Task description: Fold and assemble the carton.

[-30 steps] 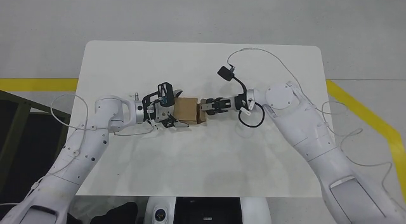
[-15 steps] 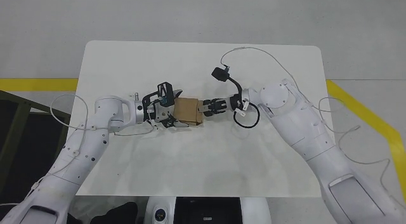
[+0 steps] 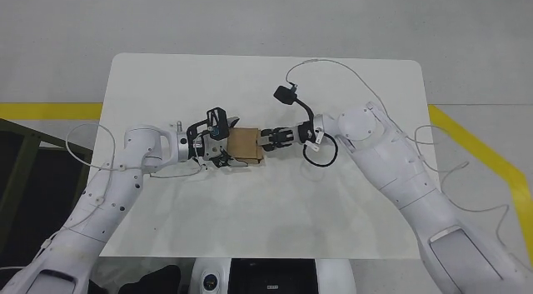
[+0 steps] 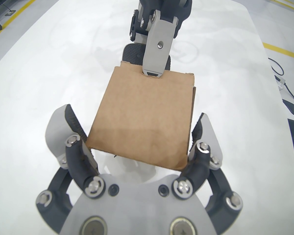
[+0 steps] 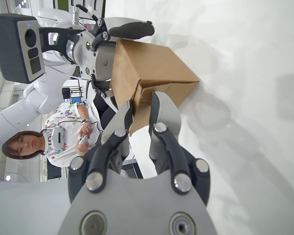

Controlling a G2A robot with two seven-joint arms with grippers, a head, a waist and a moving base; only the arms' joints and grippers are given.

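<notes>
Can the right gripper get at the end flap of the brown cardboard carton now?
Likely yes: the right gripper has that flap between its fingers, and the left gripper stands open around the brown cardboard carton at the opposite end.

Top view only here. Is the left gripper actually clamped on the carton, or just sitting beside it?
Observer: Not clamped. The left wrist view shows the left gripper open, with one finger at each side of the carton.
Operator: And the right one?
Observer: The right gripper is slightly open at the carton's far edge, with one finger over the top panel and the other under it.
Operator: Is that end closed?
Observer: No. In the right wrist view a flap stands loose between the fingers, with a gap beside it.
</notes>
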